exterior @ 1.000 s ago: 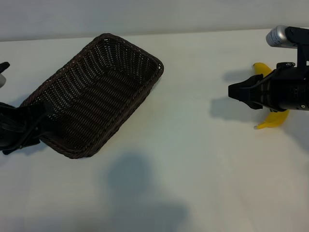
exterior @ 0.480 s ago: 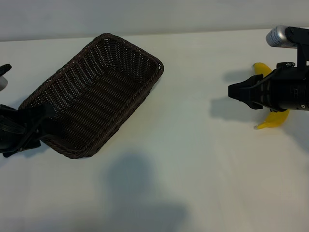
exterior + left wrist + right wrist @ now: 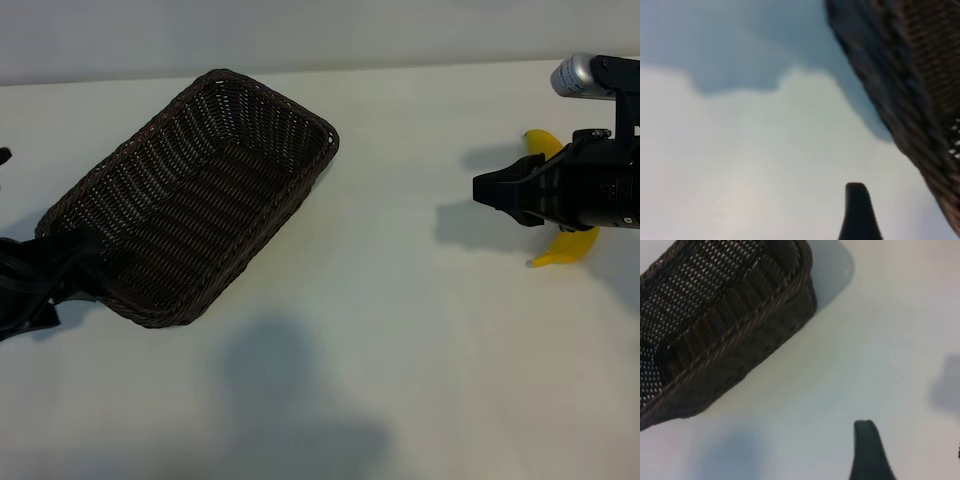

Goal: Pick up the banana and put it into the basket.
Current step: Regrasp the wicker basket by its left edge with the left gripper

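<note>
The banana (image 3: 568,248) lies on the white table at the far right, yellow, its middle hidden behind my right arm. My right gripper (image 3: 486,192) hovers just left of it, pointing toward the basket, open and empty; one dark finger (image 3: 868,452) shows in the right wrist view. The dark brown wicker basket (image 3: 230,150) sits at an angle left of centre with nothing in it, and shows as the basket (image 3: 725,315) in the right wrist view too. My left gripper (image 3: 78,262) is open at the basket's near-left corner, with one finger (image 3: 858,215) beside the basket wall (image 3: 920,75).
White tabletop (image 3: 400,330) stretches between the basket and the banana. A soft dark shadow (image 3: 285,390) falls on the front middle. The table's back edge runs along the top, with a pale wall behind it.
My left gripper has slid left and toward the front, drawing back from the basket's corner. The right arm, the banana and the basket have stayed where they were.
</note>
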